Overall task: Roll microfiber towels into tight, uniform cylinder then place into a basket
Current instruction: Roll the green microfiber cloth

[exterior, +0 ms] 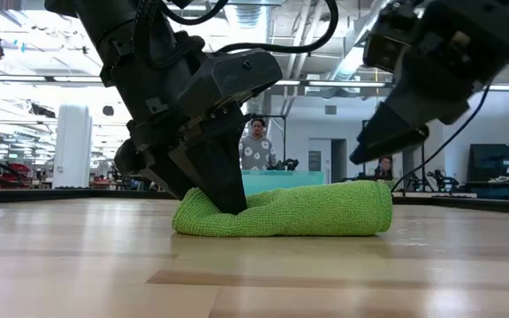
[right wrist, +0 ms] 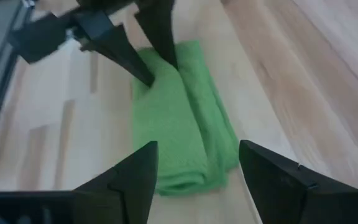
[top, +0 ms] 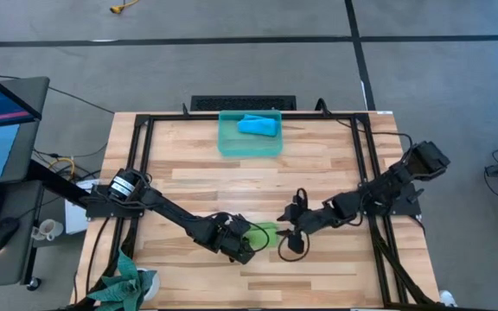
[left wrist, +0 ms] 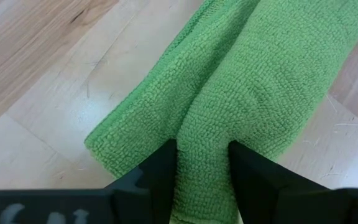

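- Pinching one end of the rolled lime green towel (left wrist: 241, 93), the left gripper (left wrist: 202, 177) has its two dark fingers (left wrist: 160, 171) clamped on a fold of the cloth, pressing it down onto the wooden table (top: 335, 164).
- The right gripper (right wrist: 197, 171) hangs just above the roll's other end, its jaws spread wide and holding nothing; in the low view it sits clear of the cloth without touching it.
- The green towel lies a little in front of the table's middle, roughly midway between the two arms, as a squat, slightly flattened roll and not a tight cylinder.
- In the left wrist view a loose outer flap runs alongside the pinched fold, so the layers do not look locked together.
- Far across the table the teal basket (top: 230, 142) sits near the back edge, with the sky blue towel (top: 258, 126) already inside it.
- My worry: with only one end pinned, lifting now could let the free end sag and the roll unwind on the way to the basket.
- If the right jaws close too shallow, they may catch just the outer layer and peel it open.
- A person (exterior: 256, 146) stands in the room beyond the table.
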